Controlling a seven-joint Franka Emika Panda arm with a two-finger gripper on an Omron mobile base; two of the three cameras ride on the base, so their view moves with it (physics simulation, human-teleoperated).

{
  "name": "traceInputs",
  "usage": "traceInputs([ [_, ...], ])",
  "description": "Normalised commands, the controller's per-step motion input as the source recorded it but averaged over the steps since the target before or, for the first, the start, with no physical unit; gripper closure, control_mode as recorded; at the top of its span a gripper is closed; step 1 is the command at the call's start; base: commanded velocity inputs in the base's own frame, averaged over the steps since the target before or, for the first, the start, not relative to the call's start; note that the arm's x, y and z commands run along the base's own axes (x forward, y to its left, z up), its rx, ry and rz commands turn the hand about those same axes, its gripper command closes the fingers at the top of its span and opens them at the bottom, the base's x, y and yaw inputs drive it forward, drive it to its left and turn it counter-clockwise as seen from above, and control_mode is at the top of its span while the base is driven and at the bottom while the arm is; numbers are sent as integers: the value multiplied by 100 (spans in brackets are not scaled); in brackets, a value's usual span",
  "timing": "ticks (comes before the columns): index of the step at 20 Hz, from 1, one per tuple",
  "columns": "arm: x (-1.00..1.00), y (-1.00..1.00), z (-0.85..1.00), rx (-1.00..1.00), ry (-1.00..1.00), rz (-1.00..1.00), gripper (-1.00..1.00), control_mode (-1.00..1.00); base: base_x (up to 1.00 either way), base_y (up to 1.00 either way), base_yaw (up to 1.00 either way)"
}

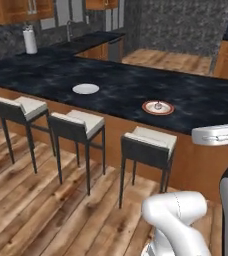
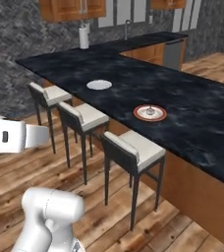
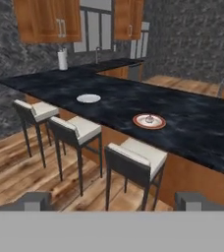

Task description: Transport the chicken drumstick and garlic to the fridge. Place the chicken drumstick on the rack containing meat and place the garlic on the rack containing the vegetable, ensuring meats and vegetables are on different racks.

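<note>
Approaching the red-rimmed dish [image 3: 149, 120] near the surface's [image 3: 192, 123] front edge, pincer [image 3: 112, 201] spread, empty; drive closer before reaching over the stools [image 3: 133, 160].

Black marbled counter [image 1: 116, 85], red-orange-rimmed white dish [image 1: 158, 107], white-cushioned dark stools [image 1: 148, 145].

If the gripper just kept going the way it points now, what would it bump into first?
Probably the nearest stool or the counter edge behind it; the gripper points that way, but depth is hard to judge.
</note>
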Motion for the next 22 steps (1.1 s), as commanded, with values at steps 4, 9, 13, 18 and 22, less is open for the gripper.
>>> traceInputs([
  [4,0,0,0,0,0,0,-100,100,31,89,-46],
  [9,0,0,0,0,0,0,-100,100,64,47,-40],
  [13,0,0,0,0,0,0,-100,100,100,97,-50],
  [18,0,0,0,0,0,0,-100,100,100,32,-26],
  [22,0,0,0,0,0,0,-100,100,100,-28,-3],
])
